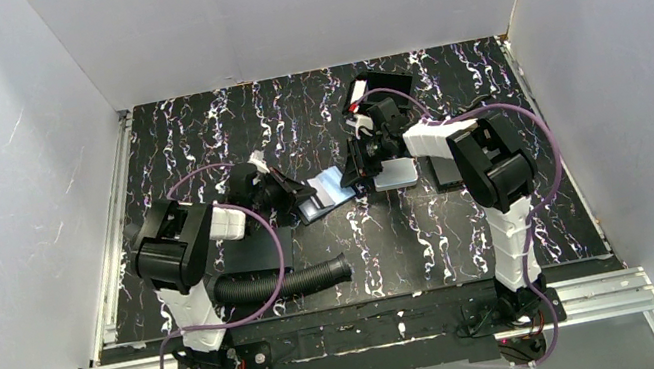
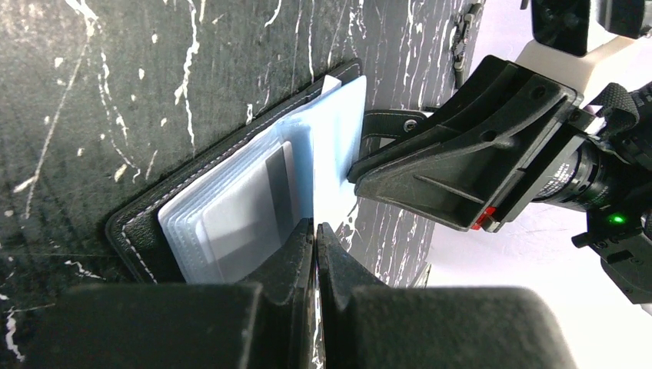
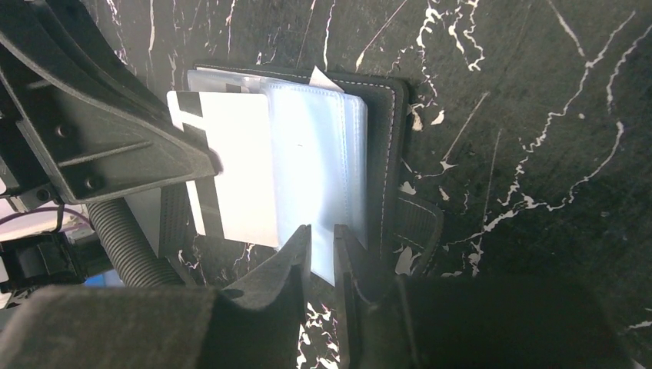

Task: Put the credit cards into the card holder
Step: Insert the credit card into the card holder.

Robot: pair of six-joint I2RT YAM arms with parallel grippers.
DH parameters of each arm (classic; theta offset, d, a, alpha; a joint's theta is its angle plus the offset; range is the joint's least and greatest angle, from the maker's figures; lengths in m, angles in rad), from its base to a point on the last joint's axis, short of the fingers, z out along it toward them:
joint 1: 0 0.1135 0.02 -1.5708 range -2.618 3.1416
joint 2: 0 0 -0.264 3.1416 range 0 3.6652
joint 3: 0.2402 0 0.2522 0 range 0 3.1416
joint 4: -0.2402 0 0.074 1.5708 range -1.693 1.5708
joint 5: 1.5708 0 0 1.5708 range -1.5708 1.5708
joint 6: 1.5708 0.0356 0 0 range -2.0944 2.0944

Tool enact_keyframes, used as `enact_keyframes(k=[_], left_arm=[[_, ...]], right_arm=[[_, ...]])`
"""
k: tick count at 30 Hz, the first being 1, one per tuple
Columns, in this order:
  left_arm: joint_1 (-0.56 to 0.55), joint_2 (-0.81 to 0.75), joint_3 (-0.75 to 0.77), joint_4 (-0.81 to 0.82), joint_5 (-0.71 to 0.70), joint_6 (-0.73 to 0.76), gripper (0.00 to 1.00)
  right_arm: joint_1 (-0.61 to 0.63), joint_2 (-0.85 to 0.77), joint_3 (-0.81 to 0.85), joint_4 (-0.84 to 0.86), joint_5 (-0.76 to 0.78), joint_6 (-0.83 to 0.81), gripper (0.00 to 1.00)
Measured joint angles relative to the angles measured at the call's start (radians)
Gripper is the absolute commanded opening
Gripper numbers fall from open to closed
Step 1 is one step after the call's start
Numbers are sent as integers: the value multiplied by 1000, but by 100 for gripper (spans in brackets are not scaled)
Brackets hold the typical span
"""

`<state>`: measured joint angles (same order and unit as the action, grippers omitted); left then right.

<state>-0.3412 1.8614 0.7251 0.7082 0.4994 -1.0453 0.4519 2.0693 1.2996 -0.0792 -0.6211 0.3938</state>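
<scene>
Holder lies open on the black marbled table, about mid-frame in the top view, between the two grippers. Its stack of clear sleeves fans up from the spine, and the closing tab sticks out from its right rim in the right wrist view. A white card with a dark stripe along one long side lies over the holder's left leaf, centre-left in that view. Its right edge meets the nearest sleeve, and whether it sits under the plastic I cannot tell.

Left gripper reaches in from the left of the top view with jaws clenched tight, no gap showing. The tips are at the card's outer edge, but whether they nip the card or only bear on it is hidden. Right gripper comes in from the right with jaws narrowly parted, at the lower edge of a sleeve, whose pale plastic shows between the fingers.

In the top view a pale rectangle with rounded corners lies just right of the right gripper, partly under the arm; card or case, I cannot tell. A black pad sits near the back edge, upper centre, and a ribbed black hose lies at lower left, in front of the left arm
</scene>
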Motion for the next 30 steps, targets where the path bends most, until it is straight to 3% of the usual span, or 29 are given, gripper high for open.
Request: enact_keyframes(k=[27,30], left_arm=[[4,103,-1,175,54,-64,0],[4,111,7,174,60,-69,6]], right_arm=[[0,1,0,0,0,0,24],[0,1,0,0,0,0,24]])
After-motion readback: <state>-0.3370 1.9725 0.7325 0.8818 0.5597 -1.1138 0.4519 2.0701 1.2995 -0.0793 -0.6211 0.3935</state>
